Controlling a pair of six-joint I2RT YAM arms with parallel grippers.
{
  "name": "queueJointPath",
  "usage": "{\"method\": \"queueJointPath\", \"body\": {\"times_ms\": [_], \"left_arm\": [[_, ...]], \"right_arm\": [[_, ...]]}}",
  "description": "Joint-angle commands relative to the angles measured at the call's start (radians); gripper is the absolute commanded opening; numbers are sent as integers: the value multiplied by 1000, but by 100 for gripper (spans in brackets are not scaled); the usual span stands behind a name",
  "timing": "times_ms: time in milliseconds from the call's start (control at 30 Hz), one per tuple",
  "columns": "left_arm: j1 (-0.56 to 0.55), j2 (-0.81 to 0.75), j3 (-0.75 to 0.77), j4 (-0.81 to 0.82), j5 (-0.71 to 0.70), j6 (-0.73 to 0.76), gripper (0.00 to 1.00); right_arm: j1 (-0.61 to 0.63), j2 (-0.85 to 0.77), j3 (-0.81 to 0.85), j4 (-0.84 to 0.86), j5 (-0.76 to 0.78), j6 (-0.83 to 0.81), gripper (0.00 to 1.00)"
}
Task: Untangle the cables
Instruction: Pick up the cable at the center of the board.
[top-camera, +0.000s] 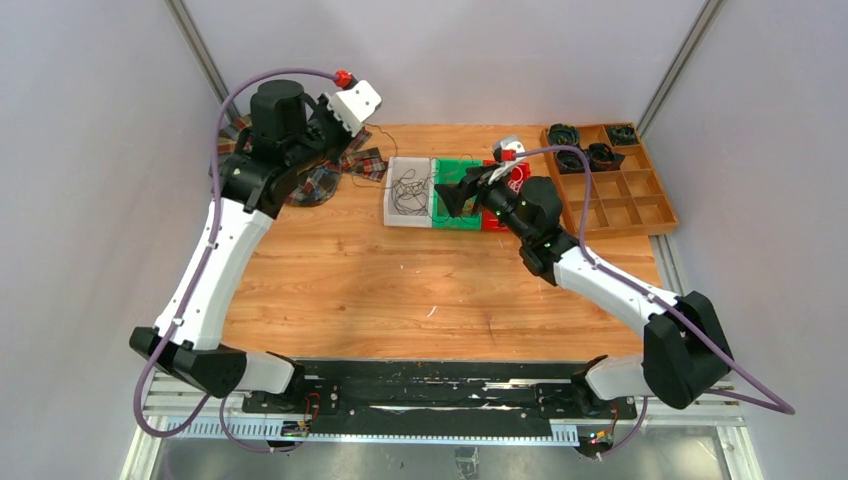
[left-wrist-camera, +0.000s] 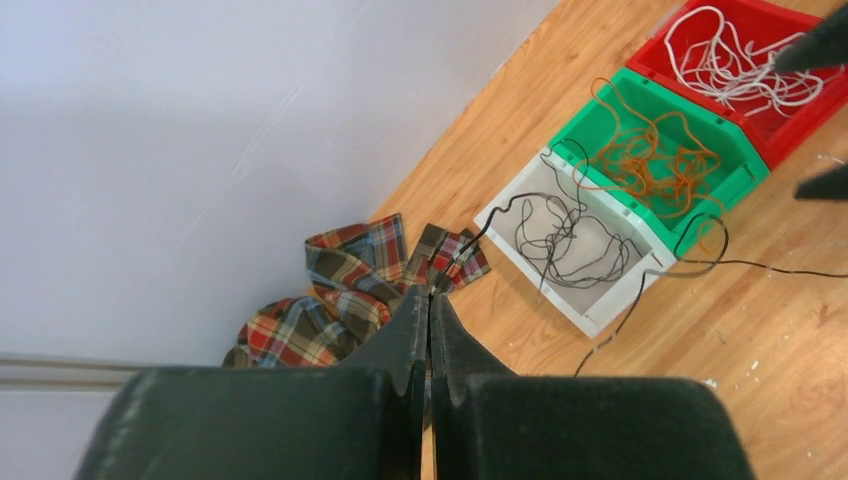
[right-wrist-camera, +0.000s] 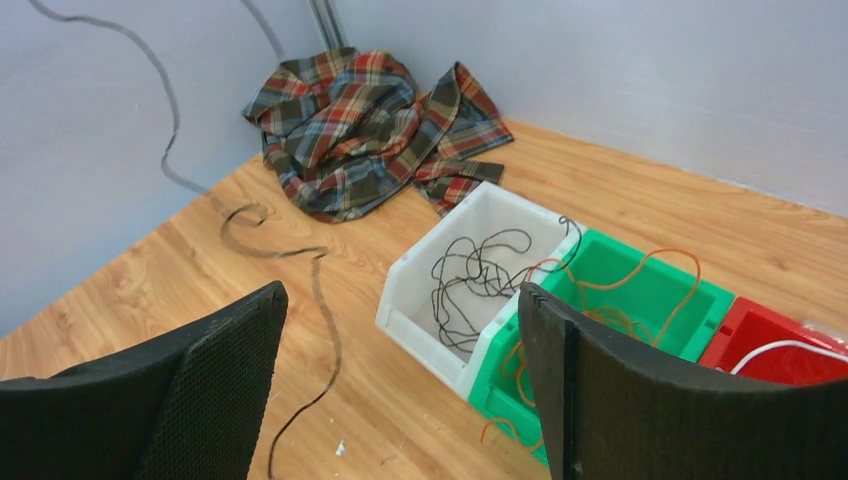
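Left hand (left-wrist-camera: 431, 295) tight on a black cable (right-wrist-camera: 320, 275), contact barely visible; right hand (right-wrist-camera: 400, 290) wide open, red bin (right-wrist-camera: 760, 330) half offscreen

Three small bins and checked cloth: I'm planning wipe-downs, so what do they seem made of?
The white open-top bin, green bin and red bin look like moulded plastic: smooth, slightly glossy walls with rounded rims. The crumpled red-green plaid cloth looks like soft woven fabric, matte, lying in folds.

High overhead from behind — both wrist views low, close, oblique, sharing the white bin (left-wrist-camera: 625, 298) (right-wrist-camera: 420, 320)
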Motion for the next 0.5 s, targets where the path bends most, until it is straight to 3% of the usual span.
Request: {"method": "queueJointPath", "body": {"times_ms": [0,100,233,367,467], "left_arm": [[7,-41,24,-108,42,49,1],[7,-52,-15,-98,34,58,1],[6,-50,-34,-81,19,73,1],[6,-56,-80,-50,-67,192,1],[7,-70,-137,-47,-129,272,0]], "right_arm": [[-15,0,61,67,-17,12,85],[-9,33,143,78,-191,25,80],[-3,13,162,40,-53,27,80],[-3,-18,134,52,76,30,82],[-6,-39,108,102,82,39,86]]}}
